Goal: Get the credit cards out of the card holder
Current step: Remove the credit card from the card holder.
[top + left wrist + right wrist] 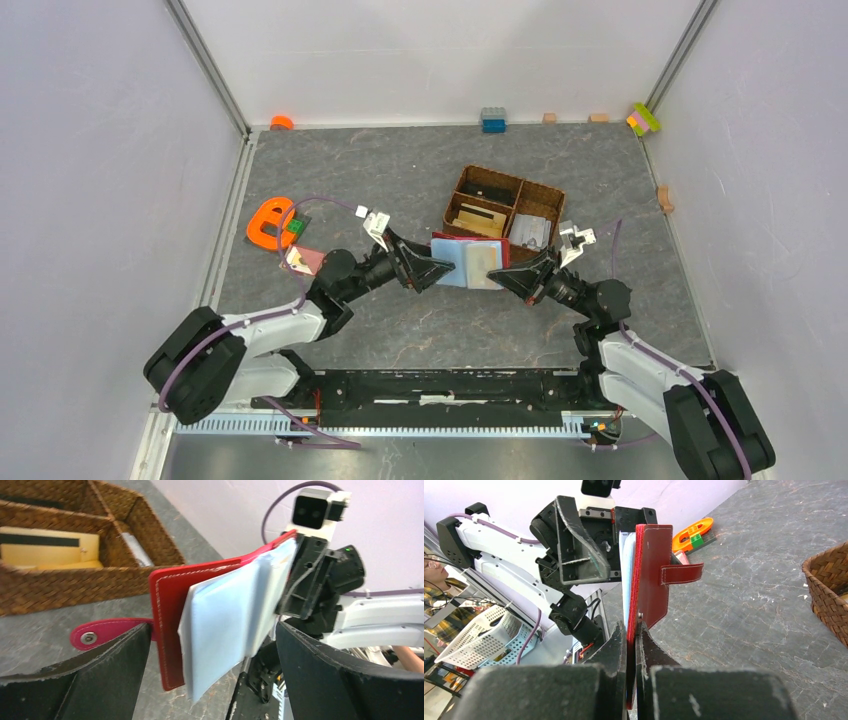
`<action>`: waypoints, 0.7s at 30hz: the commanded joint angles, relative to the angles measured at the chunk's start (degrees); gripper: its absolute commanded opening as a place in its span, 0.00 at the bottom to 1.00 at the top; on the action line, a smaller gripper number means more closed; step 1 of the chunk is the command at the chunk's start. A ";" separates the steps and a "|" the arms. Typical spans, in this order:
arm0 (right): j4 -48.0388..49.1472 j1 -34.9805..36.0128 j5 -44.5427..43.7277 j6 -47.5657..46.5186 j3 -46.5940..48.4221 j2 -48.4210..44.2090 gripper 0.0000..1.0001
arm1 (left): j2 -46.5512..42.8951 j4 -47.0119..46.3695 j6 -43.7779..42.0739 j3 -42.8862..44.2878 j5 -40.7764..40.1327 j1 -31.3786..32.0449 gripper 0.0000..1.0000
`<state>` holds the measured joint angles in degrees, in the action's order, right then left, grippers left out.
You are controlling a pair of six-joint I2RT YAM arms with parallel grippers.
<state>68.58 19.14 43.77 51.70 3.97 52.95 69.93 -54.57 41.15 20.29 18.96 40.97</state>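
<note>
We hold the card holder (468, 262) up off the table (400, 335), in the air between our two arms and just in front of the wicker basket (515, 179). Our right gripper (634, 645) is clamped tight on one edge of the dark red cover, a finger pressed flat on each face. This way the holder stands on edge with its open side turned toward the other arm. We judge that this grip is there to steady the holder while the free arm takes hold of its other side. The snap strap (97, 636) hangs undone, so the cover gapes and the pale blue credit cards (225, 615), or the sleeves around them, fan out from it; we cannot tell which they are. Our left gripper (212, 647) is spread as wide as it goes and has hold of nothing. It has one finger on each side of the fanned edge, placed, we think, to close on the cover and the fan together.
</note>
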 commanded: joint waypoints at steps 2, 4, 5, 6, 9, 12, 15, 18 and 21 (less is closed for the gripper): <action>5.23 0.38 1.20 1.21 1.10 0.16 0.00 | -2.23 -5.72 0.70 1.06 5.40 0.51 1.00; 5.32 0.39 1.23 1.44 1.13 0.60 0.00 | -1.79 -5.81 0.81 1.72 6.99 0.59 1.00; 5.84 0.35 1.36 1.76 1.12 1.05 0.00 | -1.22 -5.94 1.44 2.19 7.99 0.54 1.00; 6.84 0.45 1.62 2.11 1.05 1.41 0.00 | -0.51 -6.32 2.35 2.82 9.06 0.55 0.99; 7.91 0.47 1.81 2.73 1.04 2.47 0.00 | 1.55 -10.12 5.18 3.35 11.92 0.60 0.89; 7.11 0.55 1.44 2.25 1.04 3.10 0.02 | 1.68 -12.45 6.25 2.91 11.98 0.55 0.74; 5.17 0.52 0.73 1.03 1.16 3.67 0.05 | 0.68 -10.91 5.89 3.02 11.60 0.56 0.61; 3.40 0.67 -0.07 -0.28 1.21 4.30 0.08 | -0.45 -9.89 5.32 2.50 10.14 0.49 0.48; 3.15 0.82 -0.08 -0.50 1.45 5.05 0.11 | -1.27 -8.15 4.53 2.21 8.36 0.54 0.38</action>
<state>71.40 19.46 44.42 52.84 3.97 57.25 70.85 -60.51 45.56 21.26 27.64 41.23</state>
